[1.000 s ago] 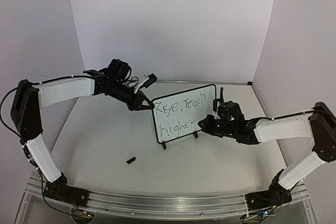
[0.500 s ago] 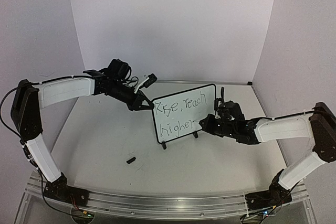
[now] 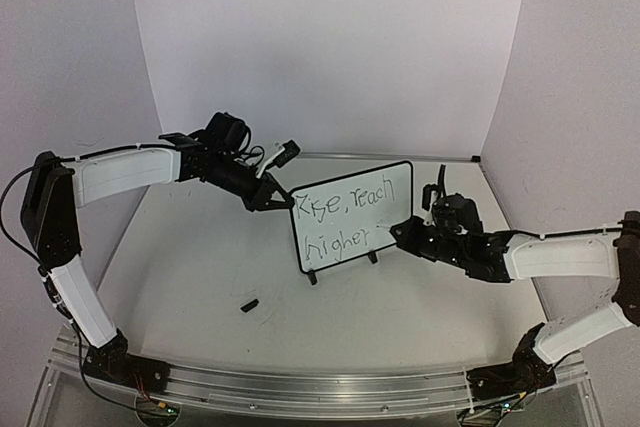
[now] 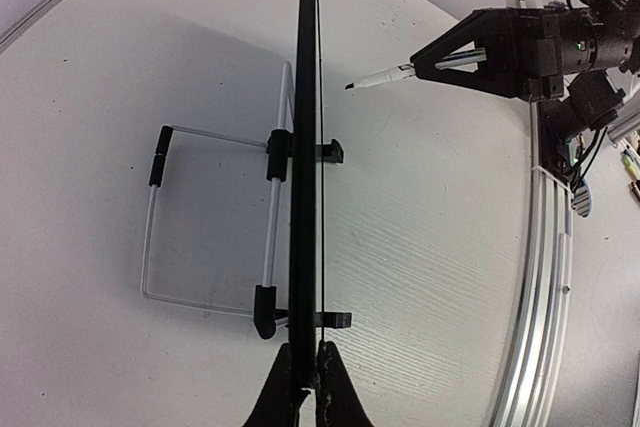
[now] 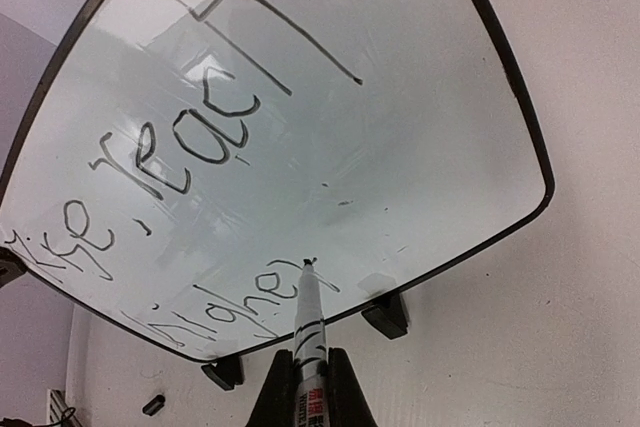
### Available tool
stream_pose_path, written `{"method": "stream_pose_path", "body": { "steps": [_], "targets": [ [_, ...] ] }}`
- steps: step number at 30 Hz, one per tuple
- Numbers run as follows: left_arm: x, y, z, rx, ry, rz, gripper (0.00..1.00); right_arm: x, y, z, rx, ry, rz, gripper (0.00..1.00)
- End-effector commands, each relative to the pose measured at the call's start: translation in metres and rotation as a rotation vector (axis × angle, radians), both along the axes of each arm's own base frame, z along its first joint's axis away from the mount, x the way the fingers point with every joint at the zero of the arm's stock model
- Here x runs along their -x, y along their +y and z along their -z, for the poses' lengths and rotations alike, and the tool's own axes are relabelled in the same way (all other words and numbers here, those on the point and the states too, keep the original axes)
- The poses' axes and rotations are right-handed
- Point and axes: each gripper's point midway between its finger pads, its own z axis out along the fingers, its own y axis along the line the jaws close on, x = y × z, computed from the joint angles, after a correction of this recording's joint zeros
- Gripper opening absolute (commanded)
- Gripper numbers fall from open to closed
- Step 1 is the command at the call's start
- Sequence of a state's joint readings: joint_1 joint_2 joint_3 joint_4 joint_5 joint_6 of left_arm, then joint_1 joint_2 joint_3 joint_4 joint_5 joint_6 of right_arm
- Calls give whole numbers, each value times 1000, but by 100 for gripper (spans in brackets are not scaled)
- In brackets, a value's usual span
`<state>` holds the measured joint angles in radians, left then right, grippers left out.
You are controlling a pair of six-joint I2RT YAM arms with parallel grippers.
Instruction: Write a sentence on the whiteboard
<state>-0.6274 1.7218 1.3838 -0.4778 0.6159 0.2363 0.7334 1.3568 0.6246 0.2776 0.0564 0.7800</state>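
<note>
The whiteboard (image 3: 372, 240) stands upright on two black feet at mid table. The sentence (image 3: 343, 209) on it reads roughly "Rise, reach higher" in two lines. My left gripper (image 3: 279, 200) is shut on the board's left edge. In the left wrist view the whiteboard (image 4: 306, 127) shows edge-on, pinched in my left gripper (image 4: 308, 387). My right gripper (image 3: 401, 235) is shut on a white marker (image 5: 308, 319). Its tip sits by the end of "higher" (image 5: 258, 297). In the left wrist view the marker (image 4: 385, 75) is a short way off the board's face.
A small black marker cap (image 3: 249, 304) lies on the table in front of the board, left of centre. A wire stand (image 4: 155, 217) props the board from behind. A metal rail (image 3: 300, 385) runs along the near edge. Pale walls close in the back and sides.
My right gripper with the marker has drawn back a little to the right, away from the board. The left gripper and the board have not moved.
</note>
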Motion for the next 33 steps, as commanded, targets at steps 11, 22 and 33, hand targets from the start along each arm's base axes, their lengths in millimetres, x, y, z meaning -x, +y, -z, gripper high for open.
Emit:
{"method": "stream_pose_path", "body": {
  "steps": [11,22,33],
  "targets": [
    [19,13,45,-149,98,11,0,-9,7,19,26,20,-7,0],
    [19,13,44,-148,96,12,0,-18,11,24,38,19,6,0],
    [19,13,45,-149,97,12,0,-20,10,24,40,12,22,0]
  ]
}}
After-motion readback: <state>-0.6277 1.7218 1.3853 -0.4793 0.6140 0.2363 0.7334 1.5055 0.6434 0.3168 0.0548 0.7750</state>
